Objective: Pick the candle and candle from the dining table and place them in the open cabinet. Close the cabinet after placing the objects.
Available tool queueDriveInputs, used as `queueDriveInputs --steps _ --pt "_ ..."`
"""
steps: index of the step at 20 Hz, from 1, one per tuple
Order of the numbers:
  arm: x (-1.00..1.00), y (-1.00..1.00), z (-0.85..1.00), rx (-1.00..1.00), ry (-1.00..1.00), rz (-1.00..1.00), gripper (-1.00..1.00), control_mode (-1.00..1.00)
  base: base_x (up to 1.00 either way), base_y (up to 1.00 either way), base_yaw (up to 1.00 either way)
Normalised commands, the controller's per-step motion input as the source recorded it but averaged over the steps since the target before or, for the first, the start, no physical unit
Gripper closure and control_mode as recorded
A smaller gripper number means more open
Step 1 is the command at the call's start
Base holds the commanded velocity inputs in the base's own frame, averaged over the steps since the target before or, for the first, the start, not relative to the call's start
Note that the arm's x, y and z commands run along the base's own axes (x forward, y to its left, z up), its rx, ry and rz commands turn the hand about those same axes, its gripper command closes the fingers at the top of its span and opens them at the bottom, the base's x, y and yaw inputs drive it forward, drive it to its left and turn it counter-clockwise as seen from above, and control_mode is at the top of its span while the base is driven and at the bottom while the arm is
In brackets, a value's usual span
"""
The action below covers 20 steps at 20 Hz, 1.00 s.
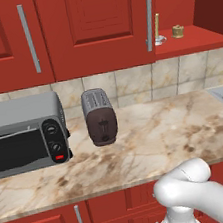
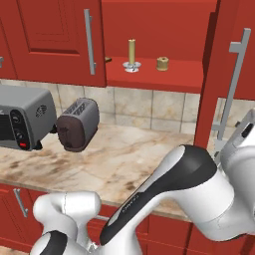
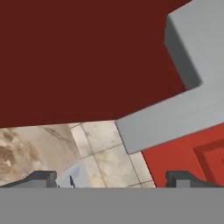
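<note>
1. Claw (image 3: 111,179) spread wide, holding nothing; two dark fingertips (image 3: 41,178) low in the hand view, far apart.
2. Seen along the claw: a grey bar handle (image 3: 175,111) close ahead, running slantwise and bent up at its right end, against the dark red door (image 3: 78,57).
3. Below the handle, beige wall tiles (image 3: 103,148) and a patch of marbled counter (image 3: 26,144) at lower left; a brighter red panel (image 3: 192,151) at lower right.
4. Right base view: white arm bent low in front, wrist (image 2: 244,149) up beside the open cabinet door (image 2: 211,74) and its long grey handle (image 2: 234,84).
5. Slim stick candle (image 2: 131,52) upright on a clear round dish (image 2: 131,65), on the red shelf (image 2: 154,74) inside the open cabinet.
6. Squat brass candle (image 2: 162,63) on the same shelf, near the stick candle, to its right, not touching.
7. Both candles also visible in the left base view: stick candle (image 1: 157,25) just past the door edge, squat one (image 1: 178,32) to its right.
8. Candles well apart from the claw: up on the shelf to the left of the open door, claw at the door handle on the right.
9. Below the cabinet: toaster (image 1: 99,117) and toaster oven (image 1: 25,134) on the counter, oven at left, toaster beside it.
</note>
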Motion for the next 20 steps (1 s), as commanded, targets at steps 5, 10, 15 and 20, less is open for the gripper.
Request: queueDriveInputs --steps 5,10,15,20 --pt "0.00 0.02 0.03 0.00 0.07 0.23 -1.00 -1.00 0.00 0.00 0.00" --pt "0.00 0.10 0.06 0.00 0.01 0.24 -1.00 -1.00 0.00 0.00 0.00" --pt "-0.03 0.14 0.09 0.00 0.00 0.22 -1.00 -1.00 0.00 0.00 0.00" --pt "-0.12 0.19 0.13 -0.01 -0.03 0.20 -1.00 -1.00 0.00 0.00 0.00"
